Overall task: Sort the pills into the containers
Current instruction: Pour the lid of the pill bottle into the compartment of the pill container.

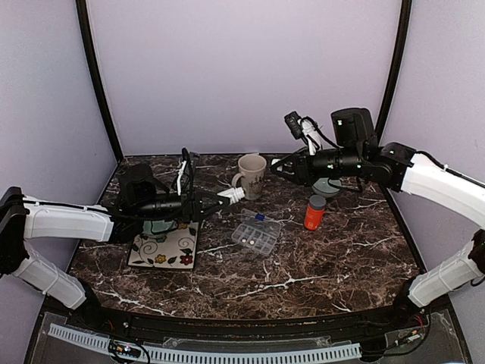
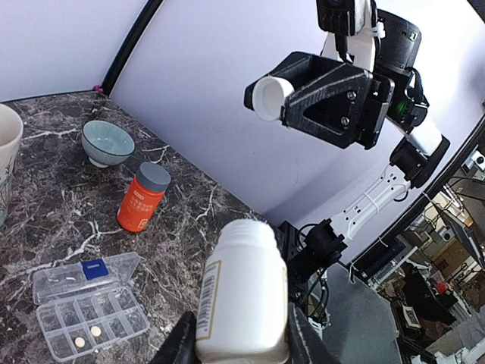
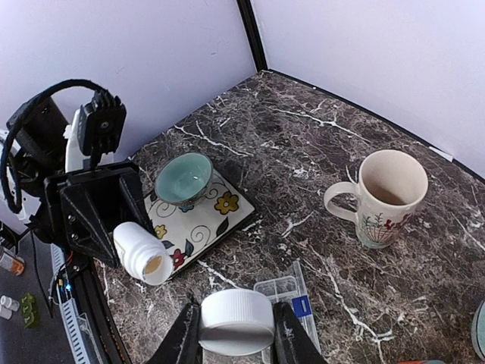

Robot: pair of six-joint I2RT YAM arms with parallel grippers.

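My left gripper (image 1: pixel 220 199) is shut on an open white pill bottle (image 1: pixel 232 196), held tilted above the table left of the organiser; the bottle also shows in the left wrist view (image 2: pixel 242 292). My right gripper (image 1: pixel 277 168) is shut on the bottle's white ribbed cap (image 3: pixel 236 322), held in the air near the mug. The clear organiser box (image 1: pixel 255 233) lies open mid-table. Two small pale pills (image 2: pixel 87 336) lie in its near compartments. A blue label (image 2: pixel 95 267) sits on its lid.
A cream patterned mug (image 1: pixel 252 176) stands behind the organiser. An orange bottle with a grey cap (image 1: pixel 314 212) stands to its right. A pale green bowl (image 1: pixel 326 186) sits back right. Another green bowl (image 3: pixel 183 178) rests on a flowered tile (image 1: pixel 163 249) at the left.
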